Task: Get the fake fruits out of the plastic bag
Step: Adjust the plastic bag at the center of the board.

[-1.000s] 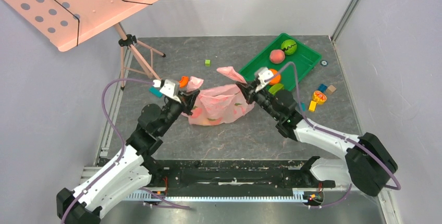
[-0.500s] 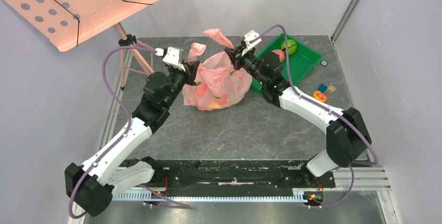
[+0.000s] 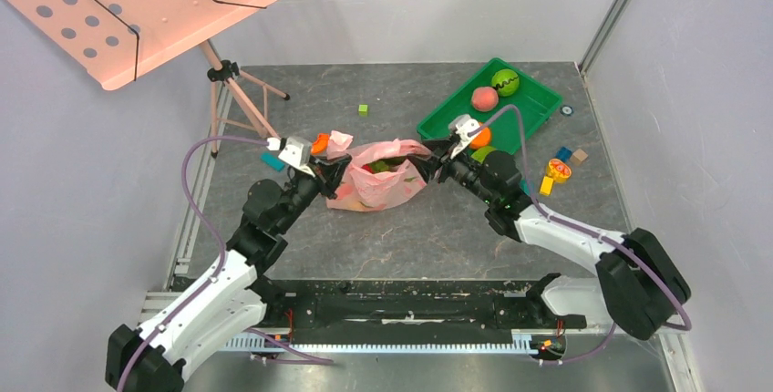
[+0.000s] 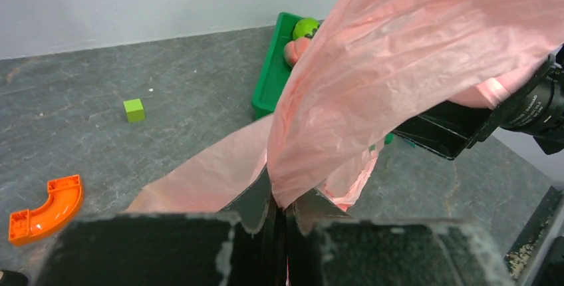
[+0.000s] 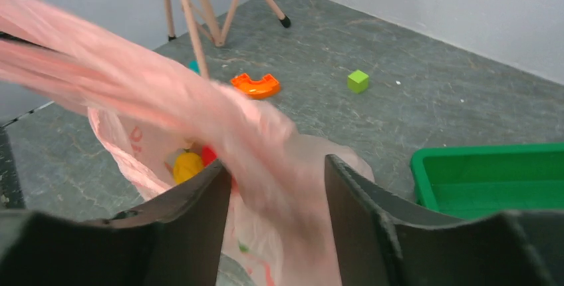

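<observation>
We look down on a dark grey, stone-patterned surface (image 3: pixel 438 228) where two arms meet at a translucent pink plastic bag (image 3: pixel 374 187). The bag is held up by the left tool over the middle of the surface with its mouth gaping upward. The left tool (image 3: pixel 330 171) has its fingers pressed together on a fold of thin film at the bag's left edge, and in the left wrist view the film fans up and away from the closed fingertips. The right tool (image 3: pixel 430 167) sits at the bag's right edge with its fingers apart. In the right wrist view a blurred band of pink film runs through the gap between them, not pinched. The fake fruits (image 3: pixel 381 167) are inside the bag: from above we see green in the mouth, and the right wrist view shows a yellow fruit (image 5: pixel 188 165) beside a red fruit (image 5: pixel 208 155) low in the bag. Behind the right tool stands a green tray (image 3: pixel 538 93) holding a pink peach (image 3: pixel 484 98) and a green ball (image 3: pixel 505 81) with a black wavy line. An orange curved piece (image 3: pixel 319 143) lies just behind the left tool and a small green cube (image 3: pixel 363 110) lies farther back. A pink perforated music stand (image 3: pixel 137 9) rises at the far left.
</observation>
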`<state>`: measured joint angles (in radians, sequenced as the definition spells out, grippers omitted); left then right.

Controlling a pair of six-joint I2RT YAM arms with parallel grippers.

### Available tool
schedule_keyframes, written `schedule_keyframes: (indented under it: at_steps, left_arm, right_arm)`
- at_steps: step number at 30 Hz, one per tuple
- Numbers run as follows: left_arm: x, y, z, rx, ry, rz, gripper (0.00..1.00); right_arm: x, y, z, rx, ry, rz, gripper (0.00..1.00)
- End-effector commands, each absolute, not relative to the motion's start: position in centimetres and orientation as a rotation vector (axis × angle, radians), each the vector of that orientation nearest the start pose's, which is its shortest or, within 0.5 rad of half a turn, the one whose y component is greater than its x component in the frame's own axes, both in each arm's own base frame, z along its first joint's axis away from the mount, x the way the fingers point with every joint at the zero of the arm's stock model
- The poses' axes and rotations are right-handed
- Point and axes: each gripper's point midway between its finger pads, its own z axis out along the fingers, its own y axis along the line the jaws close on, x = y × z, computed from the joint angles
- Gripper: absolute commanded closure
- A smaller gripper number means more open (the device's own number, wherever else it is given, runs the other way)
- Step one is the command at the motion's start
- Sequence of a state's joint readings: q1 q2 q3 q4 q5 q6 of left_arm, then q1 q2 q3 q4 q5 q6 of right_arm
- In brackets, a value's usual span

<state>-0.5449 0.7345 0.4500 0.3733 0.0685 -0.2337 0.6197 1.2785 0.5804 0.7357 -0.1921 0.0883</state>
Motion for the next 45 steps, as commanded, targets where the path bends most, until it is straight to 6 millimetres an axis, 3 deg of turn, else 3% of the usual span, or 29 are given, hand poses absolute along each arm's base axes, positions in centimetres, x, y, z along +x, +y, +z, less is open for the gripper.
schedule_keyframes:
  at_steps: [1,4,8,11,17,21,25,29,35,38,45]
  left_arm:
    - [25.4,-18.9,28.8,0.280,1.409,-0.761,0.88]
    - [24.7,-19.2,29.0,0.309,1.416,-0.783,0.76]
    - [24.4,-19.3,28.8,0.309,1.459,-0.798,0.66]
    - [24.2,-19.5,28.5,0.322,1.478,-0.807,0.63]
    - [23.7,-19.6,28.2,0.331,1.488,-0.830,0.62]
    - [23.5,-19.5,28.3,0.325,1.485,-0.830,0.67]
    - [23.5,-19.3,28.5,0.320,1.479,-0.825,0.75]
    - [23.4,-19.4,28.5,0.319,1.479,-0.833,0.87]
    - [23.4,-19.4,28.4,0.321,1.480,-0.837,0.94]
    - [23.3,-19.5,28.4,0.325,1.478,-0.842,0.96]
    - [23.3,-19.4,28.4,0.324,1.477,-0.839,0.98]
  right_arm:
    - [28.6,28.1,25.7,-0.626,1.342,0.852,0.38]
    - [26.9,28.0,26.4,-0.665,1.332,0.896,0.29]
    - [25.1,27.7,27.5,-0.705,1.346,0.900,0.28]
    - [24.4,27.3,27.4,-0.711,1.419,0.886,0.39]
    - [23.2,27.2,28.2,-0.712,1.504,0.896,0.71]
    - [21.8,28.5,27.4,-0.724,1.524,0.949,0.89]
    - [22.2,29.5,27.2,-0.685,1.539,0.867,1.00]
    - [22.9,30.8,27.9,-0.633,1.510,0.861,1.00]
    - [24.0,32.8,27.8,-0.607,1.487,0.802,1.00]
    - [24.6,33.6,27.3,-0.648,1.473,0.711,1.00]
    - [23.1,34.9,26.7,-0.870,1.289,0.526,1.00]
